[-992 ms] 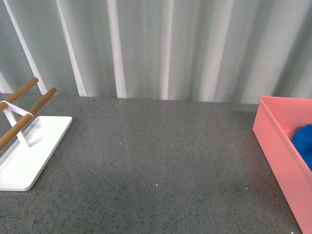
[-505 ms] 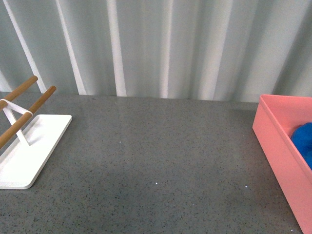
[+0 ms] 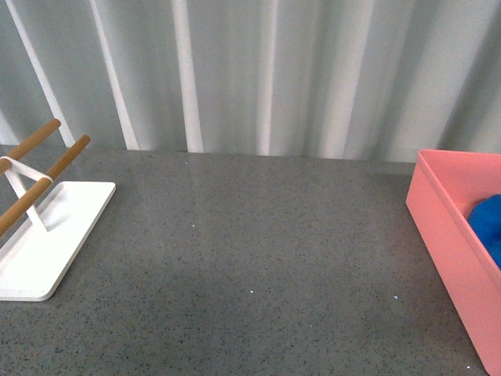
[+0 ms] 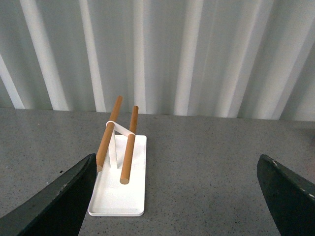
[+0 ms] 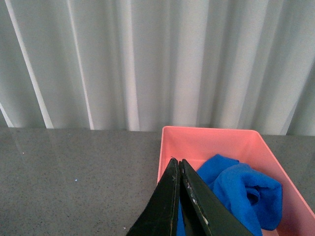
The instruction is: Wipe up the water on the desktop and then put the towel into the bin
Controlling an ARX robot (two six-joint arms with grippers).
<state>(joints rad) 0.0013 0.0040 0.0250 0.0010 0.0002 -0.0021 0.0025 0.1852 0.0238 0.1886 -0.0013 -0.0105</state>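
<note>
The blue towel (image 5: 241, 194) lies crumpled inside the salmon-pink bin (image 5: 209, 139); the front view shows only a corner of the towel (image 3: 490, 227) in the bin (image 3: 446, 235) at the right edge. The dark grey speckled desktop (image 3: 250, 235) spreads across the front view, and I see no water on it. My right gripper (image 5: 179, 162) is shut with an edge of the towel between its fingers, and it sits above the bin's near wall, beside the rest of the towel. My left gripper (image 4: 177, 169) is open and empty over the desktop near the rack. Neither arm appears in the front view.
A white rack base (image 3: 43, 243) with two wooden bars (image 3: 47, 180) stands at the left of the desktop; in the left wrist view the rack (image 4: 120, 182) lies just ahead. A pale corrugated wall (image 3: 258, 70) runs behind the desktop.
The front view has shifted slightly, so the rack and the bin sit a little higher in the picture. The towel stays in the bin.
</note>
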